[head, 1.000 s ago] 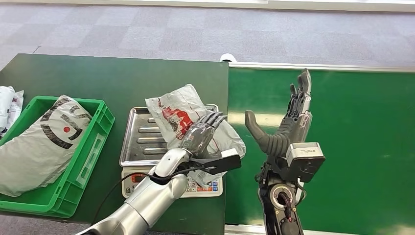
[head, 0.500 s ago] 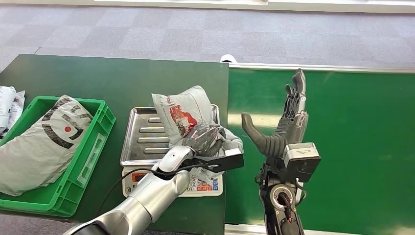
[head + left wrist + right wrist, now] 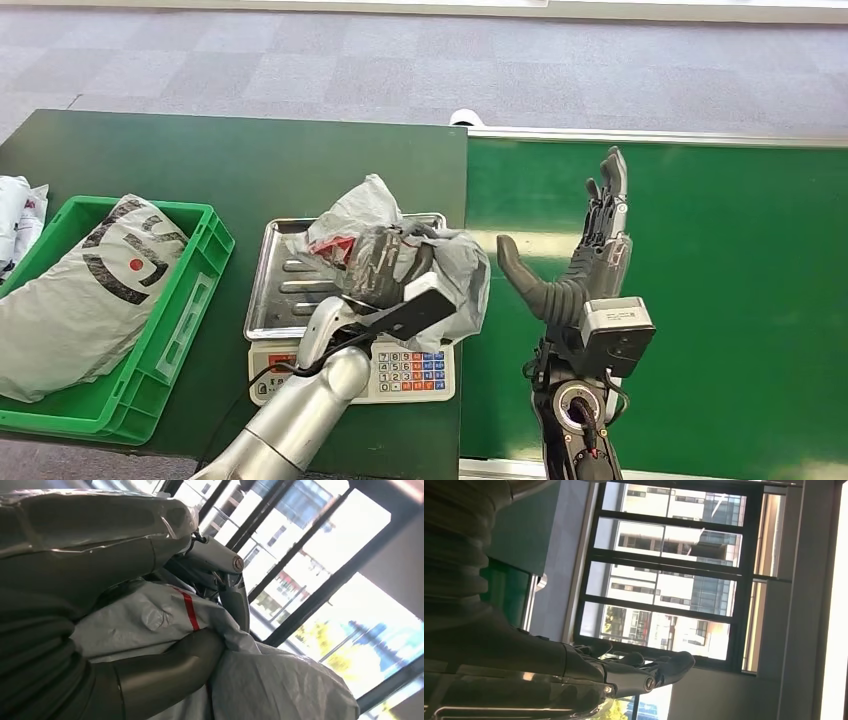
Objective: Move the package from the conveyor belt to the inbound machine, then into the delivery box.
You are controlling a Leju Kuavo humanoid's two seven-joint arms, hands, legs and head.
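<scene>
Left hand [image 3: 385, 265] was clenched around the crumpled grey plastic mailer package with red print [image 3: 440, 270], holding it over the steel tray of the weighing scale [image 3: 285, 290]. Right hand [image 3: 590, 255] was released, fingers spread, raised above the green conveyor belt [image 3: 720, 260]. Another grey bagged parcel [image 3: 85, 295] lay in the green plastic crate [image 3: 190, 300].

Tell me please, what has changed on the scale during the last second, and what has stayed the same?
The left hand closed its fingers on the grey package, bunching it and pulling it up off the scale tray. The right hand stayed open and raised over the conveyor belt. The green crate with its bag did not move.
</scene>
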